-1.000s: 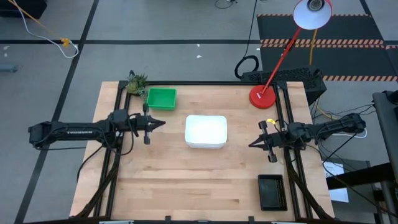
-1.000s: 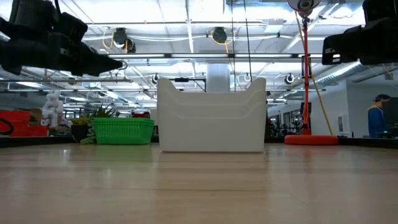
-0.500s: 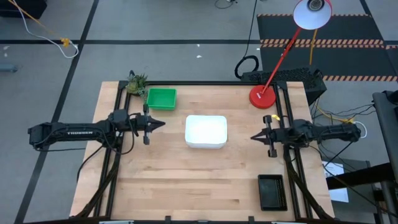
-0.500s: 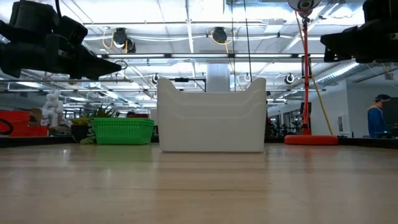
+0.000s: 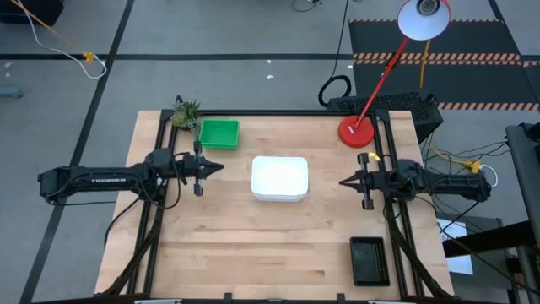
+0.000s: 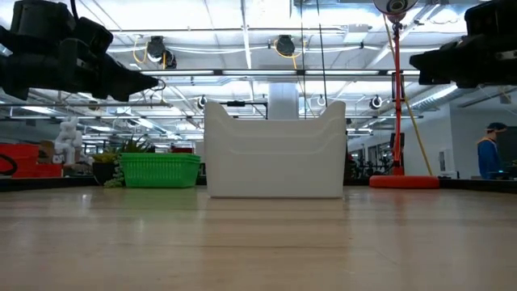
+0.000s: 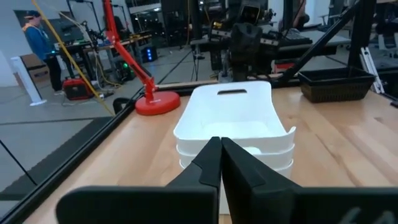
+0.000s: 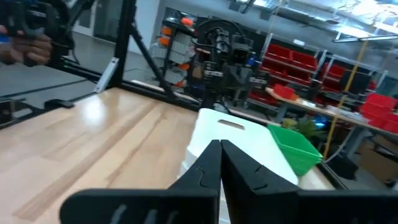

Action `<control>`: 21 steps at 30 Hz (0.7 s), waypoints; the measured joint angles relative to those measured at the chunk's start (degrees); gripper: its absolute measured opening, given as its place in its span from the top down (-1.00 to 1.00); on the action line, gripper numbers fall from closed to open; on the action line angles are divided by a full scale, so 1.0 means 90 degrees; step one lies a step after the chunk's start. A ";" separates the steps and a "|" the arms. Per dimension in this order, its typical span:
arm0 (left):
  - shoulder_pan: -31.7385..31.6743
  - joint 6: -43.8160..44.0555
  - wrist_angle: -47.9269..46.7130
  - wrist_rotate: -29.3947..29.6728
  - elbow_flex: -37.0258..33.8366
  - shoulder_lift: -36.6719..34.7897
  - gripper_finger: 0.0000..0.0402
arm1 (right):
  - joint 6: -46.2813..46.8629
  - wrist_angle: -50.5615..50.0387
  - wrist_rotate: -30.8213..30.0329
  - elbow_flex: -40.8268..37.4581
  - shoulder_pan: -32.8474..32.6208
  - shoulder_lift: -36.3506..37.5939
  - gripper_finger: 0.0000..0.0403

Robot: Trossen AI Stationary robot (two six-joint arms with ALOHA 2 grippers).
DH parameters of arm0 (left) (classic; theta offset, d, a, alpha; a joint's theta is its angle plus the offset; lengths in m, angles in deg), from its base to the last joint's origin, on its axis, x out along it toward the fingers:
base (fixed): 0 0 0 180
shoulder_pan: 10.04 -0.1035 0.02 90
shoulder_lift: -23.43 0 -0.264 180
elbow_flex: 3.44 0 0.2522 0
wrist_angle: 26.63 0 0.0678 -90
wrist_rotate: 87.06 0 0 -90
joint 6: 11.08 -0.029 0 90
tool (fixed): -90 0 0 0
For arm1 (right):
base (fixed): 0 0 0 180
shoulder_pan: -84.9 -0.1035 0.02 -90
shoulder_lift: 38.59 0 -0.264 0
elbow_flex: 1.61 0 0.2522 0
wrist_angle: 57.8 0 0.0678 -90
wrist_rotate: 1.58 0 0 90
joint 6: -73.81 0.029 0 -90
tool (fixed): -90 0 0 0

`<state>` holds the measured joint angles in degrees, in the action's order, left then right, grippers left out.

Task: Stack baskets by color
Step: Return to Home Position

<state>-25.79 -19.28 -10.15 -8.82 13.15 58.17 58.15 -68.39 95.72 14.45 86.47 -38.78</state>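
Three piles of baskets stood on a pale wooden bench (image 5: 253,245), one pile per colour. The white pile (image 5: 279,178) sat at the middle of the bench; the left wrist view showed three rims nested in it. The green pile (image 5: 219,133) sat near the far left corner, and the black pile (image 5: 369,260) near the front right corner. From above, each of those two looked like a single basket, so their layers could not be counted.

Two dark arms reached in from the sides, both raised above the bench. The left gripper (image 5: 221,167) pointed at the white pile from its left, just in front of the green pile. The right gripper (image 5: 342,181) pointed at it from its right. Each arm's two fingers were pressed together and held nothing. The white pile lay directly between the two grippers, apart from both.

One red round lamp base (image 5: 356,131) stood near the far right corner, its thin red arm (image 5: 384,76) leaning away past the bench edge to a white shade. One small leafy toy (image 5: 186,112) sat in the far left corner, just beside the green pile. At bench level, the white pile filled the middle and hid the room behind it. One person in a blue top (image 6: 487,153) stood far off in the room beyond the bench.
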 joint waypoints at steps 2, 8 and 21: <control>0.0000 0.0022 0.0022 -0.0001 0.0001 -0.0001 0.91 | 0.0054 0.0002 0.0012 -0.0002 0.0151 0.0002 1.00; 0.0000 -0.0083 0.0055 0.0001 0.0001 0.0000 0.98 | 0.0090 -0.0119 -0.0313 -0.0004 0.0617 0.0002 1.00; -0.0009 -0.0248 0.0005 0.0001 0.0001 -0.0130 0.96 | 0.0475 -0.0123 0.0207 -0.0007 0.0871 0.0000 1.00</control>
<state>-25.87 -21.51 -10.10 -8.81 13.16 57.00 62.43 -69.50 97.58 14.39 94.31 -38.78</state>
